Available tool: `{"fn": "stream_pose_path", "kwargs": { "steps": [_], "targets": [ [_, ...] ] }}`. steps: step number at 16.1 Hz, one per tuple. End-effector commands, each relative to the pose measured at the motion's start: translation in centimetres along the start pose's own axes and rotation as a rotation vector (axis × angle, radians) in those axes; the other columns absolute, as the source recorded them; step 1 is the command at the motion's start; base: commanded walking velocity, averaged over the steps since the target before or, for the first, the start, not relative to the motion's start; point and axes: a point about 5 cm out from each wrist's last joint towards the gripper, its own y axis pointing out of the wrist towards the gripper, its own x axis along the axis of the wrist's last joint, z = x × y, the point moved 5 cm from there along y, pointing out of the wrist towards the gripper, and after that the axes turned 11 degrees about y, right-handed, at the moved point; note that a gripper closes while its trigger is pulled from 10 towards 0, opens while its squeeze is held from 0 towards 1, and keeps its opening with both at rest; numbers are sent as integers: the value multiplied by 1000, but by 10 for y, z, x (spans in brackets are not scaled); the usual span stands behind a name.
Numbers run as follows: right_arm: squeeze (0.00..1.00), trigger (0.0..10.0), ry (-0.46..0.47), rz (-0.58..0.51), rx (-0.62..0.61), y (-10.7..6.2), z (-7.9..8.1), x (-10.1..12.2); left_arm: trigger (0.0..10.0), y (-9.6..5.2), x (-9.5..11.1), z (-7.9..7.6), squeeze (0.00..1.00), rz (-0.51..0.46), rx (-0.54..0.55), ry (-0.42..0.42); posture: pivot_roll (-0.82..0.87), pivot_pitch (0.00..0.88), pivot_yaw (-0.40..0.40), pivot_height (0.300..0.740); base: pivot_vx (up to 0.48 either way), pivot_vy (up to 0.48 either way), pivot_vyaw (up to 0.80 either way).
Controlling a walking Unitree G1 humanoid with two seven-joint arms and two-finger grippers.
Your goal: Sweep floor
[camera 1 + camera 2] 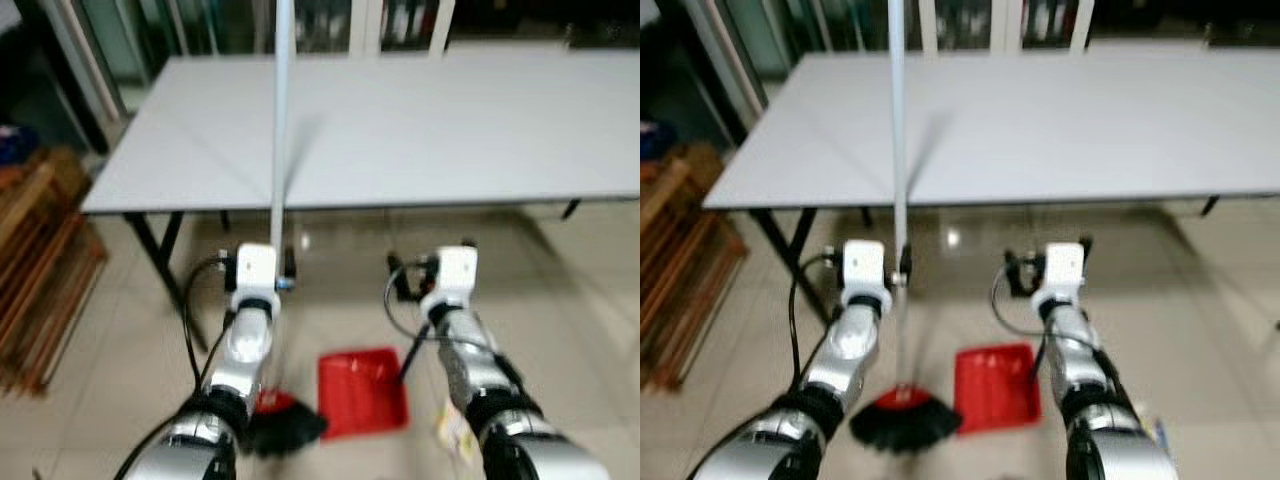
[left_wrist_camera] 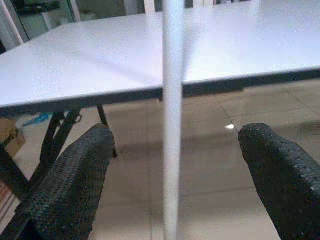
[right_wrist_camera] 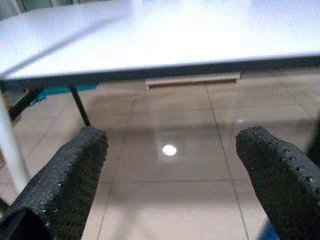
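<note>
Beside left gripper (image 2: 172, 165), broom (image 1: 898, 200), red dustpan (image 1: 995, 387)

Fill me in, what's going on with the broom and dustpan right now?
The robot stands facing a white folding table. A broom stands upright with its pole in front of the open fingers of the left end effector, its black bristles on the tiled floor. A red dustpan lies on the floor between the arms. The right end effector is open and empty.

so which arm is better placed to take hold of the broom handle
Left. The broom handle stands in front of the left gripper's open fingers, untouched. The right gripper is open above bare floor, with the handle off to its side, nearer the red dustpan.
</note>
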Motion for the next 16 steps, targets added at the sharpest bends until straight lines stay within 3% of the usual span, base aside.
{"fn": "stream_pose_path", "kwargs": {
  "steps": [1, 4, 16],
  "targets": [
    [0, 10000, 18, 12, 26, 3, 12, -3, 10000, 1, -5, 11, 0, 15, 22, 10, 35, 57, 19, 740, 469, 0, 0],
    [0, 10000, 19, 13, 26, 3, 12, -3, 10000, 1, -5, 10, 0, 18, 16, 12, 36, 59, 17, 740, 454, 0, 0],
    [0, 10000, 19, 17, 29, 2, 12, -4, 10000, -1, -9, 4, 0, 37, -10, 10, 37, 68, 11, 740, 0, 0, 0]
  ]
}}
